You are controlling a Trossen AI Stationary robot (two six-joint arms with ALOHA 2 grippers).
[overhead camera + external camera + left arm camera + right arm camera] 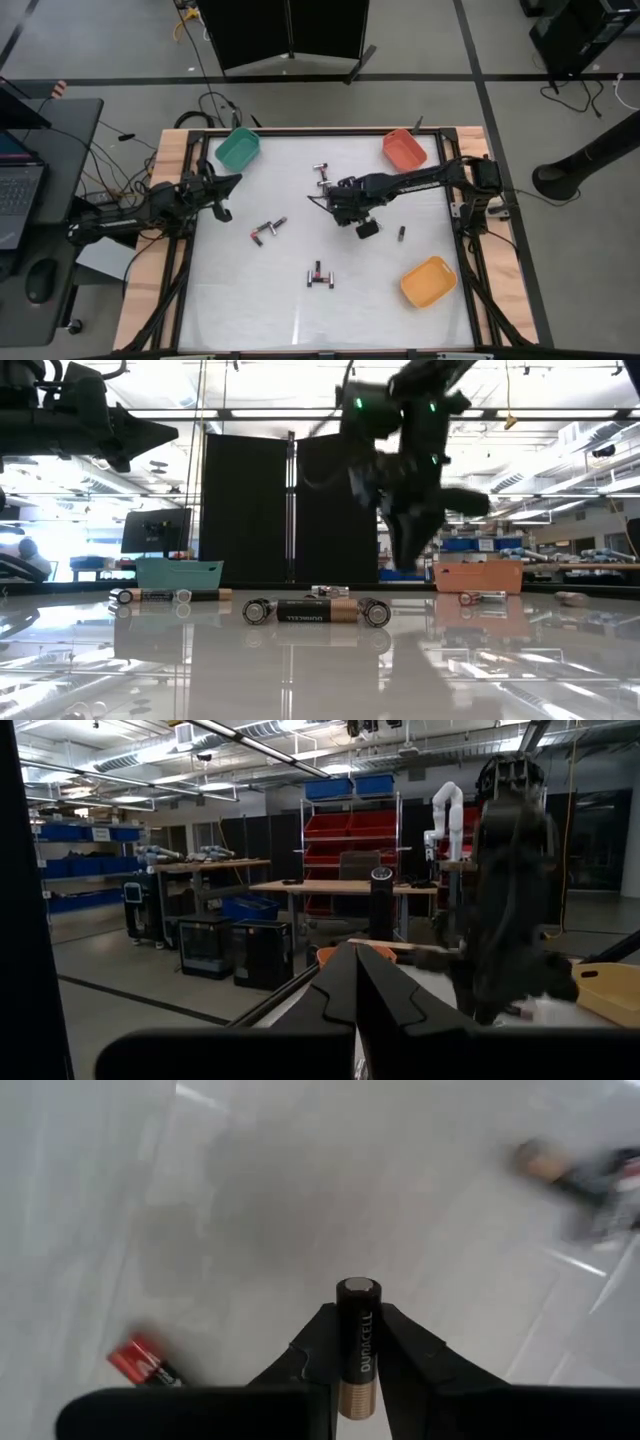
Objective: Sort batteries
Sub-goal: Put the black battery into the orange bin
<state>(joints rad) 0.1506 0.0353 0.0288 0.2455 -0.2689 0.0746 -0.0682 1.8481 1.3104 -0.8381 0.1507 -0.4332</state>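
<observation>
Right gripper (358,1348) pinching one Duracell battery (358,1342), lifted above table centre. Left gripper (222,192) pressed together, idle near green bin (238,149). Several batteries (268,231) loose on table (240,300); sorting looks barely begun.

Three bins (238,149) stood near the desk (250,300) corners: two at the far edge, one at the near right. Batteries (267,232) lay scattered around the desk's middle.

Black-and-copper battery (358,1345) gripped, other batteries (268,231) scattered on table
</observation>
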